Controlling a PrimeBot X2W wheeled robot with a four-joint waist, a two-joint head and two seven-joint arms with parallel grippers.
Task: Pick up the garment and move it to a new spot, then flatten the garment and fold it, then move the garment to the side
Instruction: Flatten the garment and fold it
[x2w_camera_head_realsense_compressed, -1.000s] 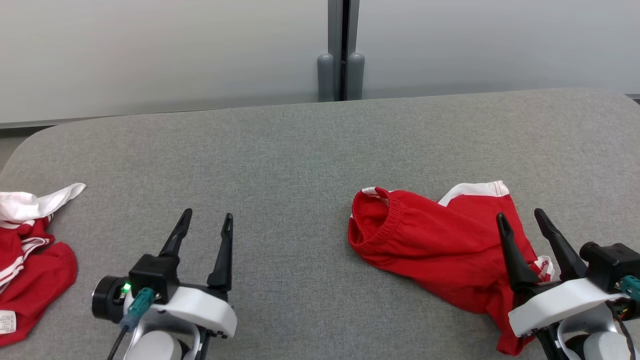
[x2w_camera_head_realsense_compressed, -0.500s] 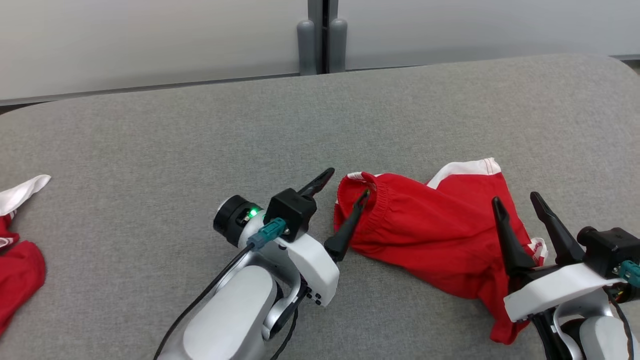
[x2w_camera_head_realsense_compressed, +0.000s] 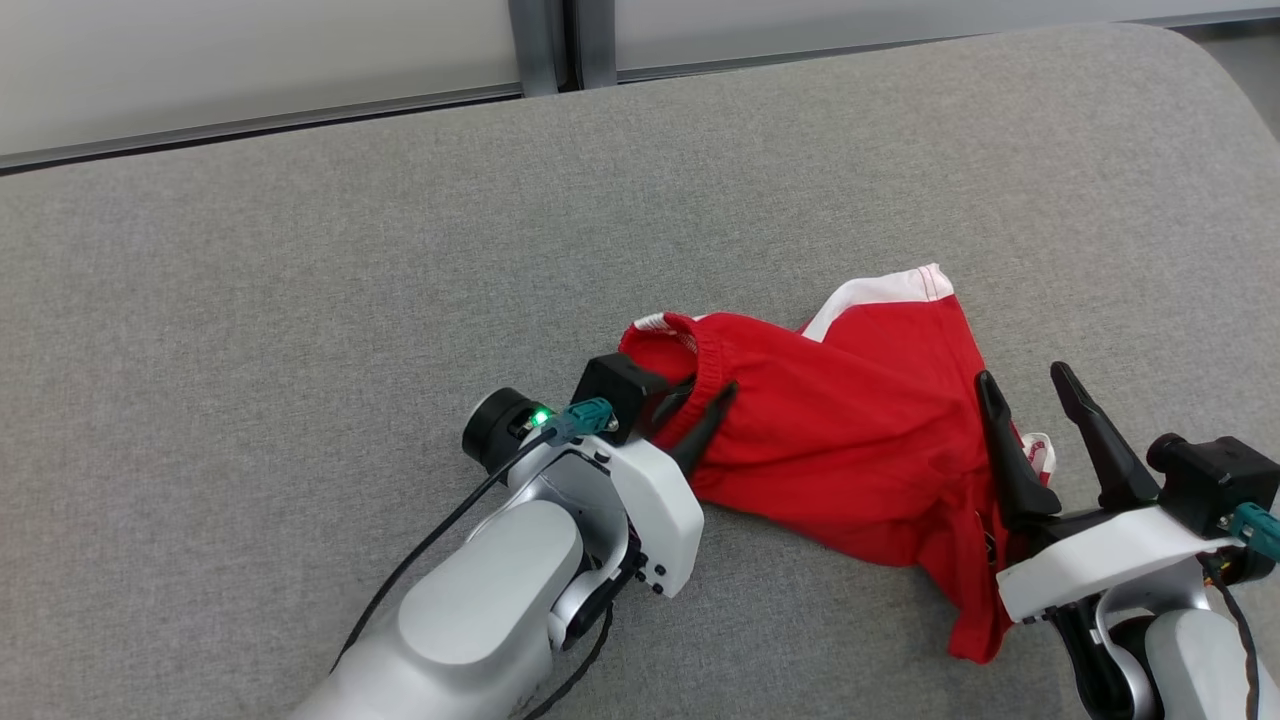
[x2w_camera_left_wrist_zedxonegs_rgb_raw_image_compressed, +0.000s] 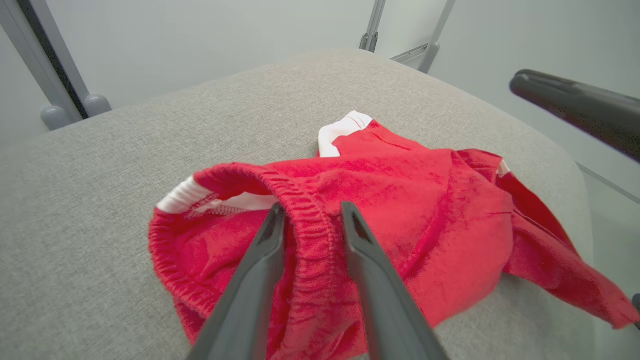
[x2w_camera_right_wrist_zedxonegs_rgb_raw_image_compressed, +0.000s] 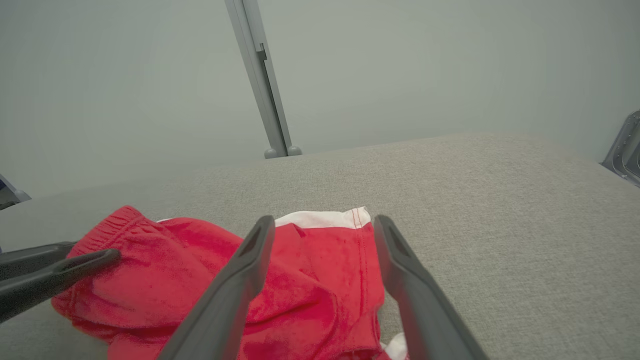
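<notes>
The red garment (x2w_camera_head_realsense_compressed: 850, 440) with white trim lies crumpled on the grey table, right of centre. My left gripper (x2w_camera_head_realsense_compressed: 705, 395) is at its elastic waistband. In the left wrist view the two fingers straddle the waistband (x2w_camera_left_wrist_zedxonegs_rgb_raw_image_compressed: 312, 235), one inside the opening and one outside, with a narrowed gap that the band lies in; the left gripper (x2w_camera_left_wrist_zedxonegs_rgb_raw_image_compressed: 312, 207) is not pinched tight. My right gripper (x2w_camera_head_realsense_compressed: 1022, 375) stands open over the garment's right side, fingers pointing away from me. In the right wrist view the garment (x2w_camera_right_wrist_zedxonegs_rgb_raw_image_compressed: 310, 270) lies under the right gripper (x2w_camera_right_wrist_zedxonegs_rgb_raw_image_compressed: 324, 220).
The grey padded table (x2w_camera_head_realsense_compressed: 300, 250) stretches wide to the left and far side, with a rounded far-right corner (x2w_camera_head_realsense_compressed: 1200, 60). A pale wall with a grey post (x2w_camera_head_realsense_compressed: 545, 40) stands behind it.
The head camera has swung right and down. My left gripper has travelled right to the garment's waistband and its jaws have narrowed around it. The right gripper has stayed open.
</notes>
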